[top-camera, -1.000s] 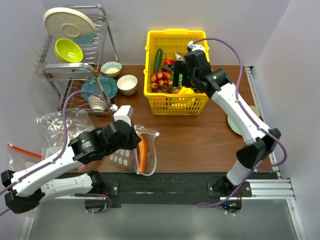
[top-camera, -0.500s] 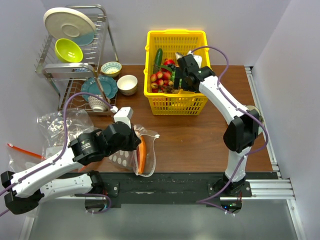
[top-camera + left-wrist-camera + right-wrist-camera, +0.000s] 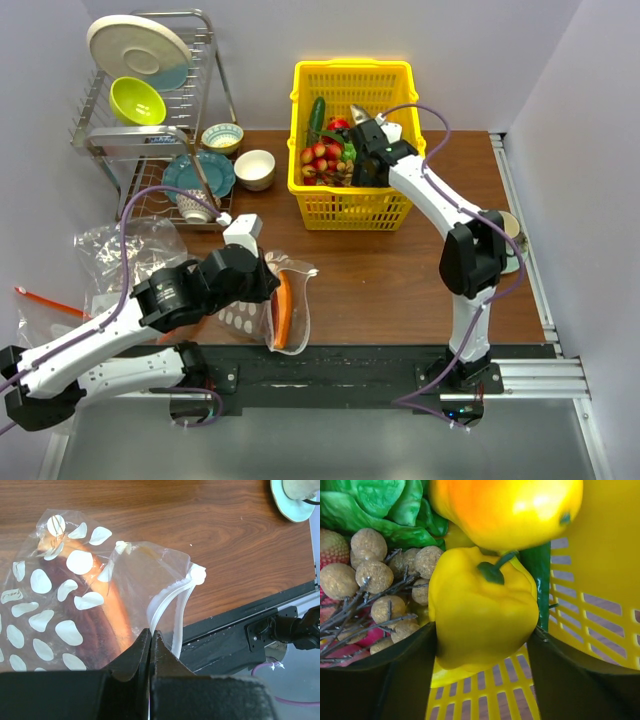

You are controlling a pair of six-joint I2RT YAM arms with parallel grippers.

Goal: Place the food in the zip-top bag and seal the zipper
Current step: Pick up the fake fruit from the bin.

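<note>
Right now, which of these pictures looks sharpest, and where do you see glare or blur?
Top external view: evenly lit and sharp. Right wrist view: bright highlights on the orange-yellow fruit; the yellow pepper is crisp, the dark end effector fingers soft. Left wrist view: shine on the zip-top bag.

Glossy plastic pepper (image 3: pixel 480 625); clear, seemingly crinkled bag (image 3: pixel 75 595).

right pincer (image 3: pixel 482 655) sunk deeper into yellow basket (image 3: pixel 352 75), now straddling yellow pepper (image 3: pixel 480 615), right elbow (image 3: pixel 470 262) swung inward over the surface (image 3: pixel 400 270)
</note>
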